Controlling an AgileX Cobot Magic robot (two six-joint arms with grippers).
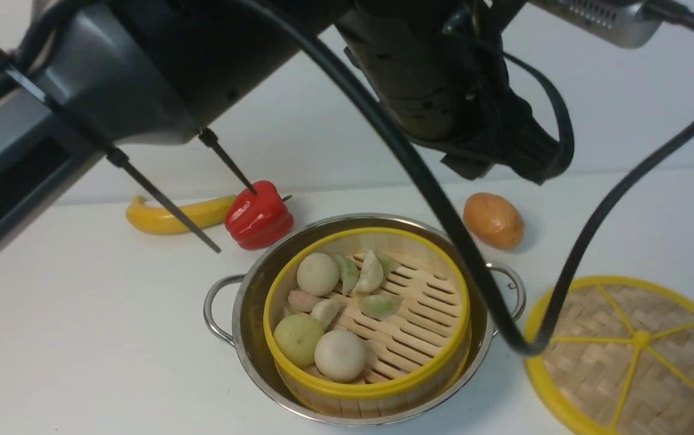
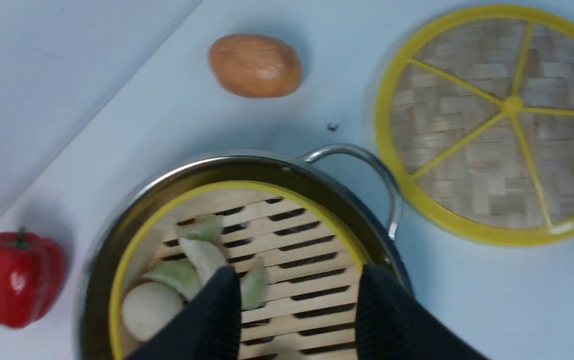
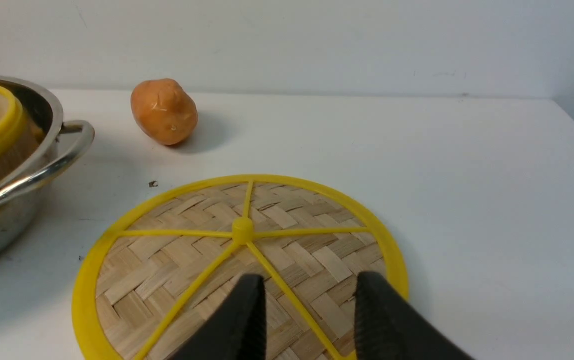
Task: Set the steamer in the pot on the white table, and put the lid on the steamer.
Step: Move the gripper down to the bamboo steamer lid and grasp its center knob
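We see steamer point(image 1: 377, 386) seated in pot point(image 1: 249, 302), lid point(image 1: 612, 374) lying right on surface point(image 1: 81, 338), left tool point(image 2: 299, 275) and right tool point(image 3: 310, 280) parted, empty; lidding remains.

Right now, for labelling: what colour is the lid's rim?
Yellow; lid clearest in right wrist view.

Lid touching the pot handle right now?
Apart. The right wrist view shows a strip of bare white table between the lid rim and the handle of the pot.
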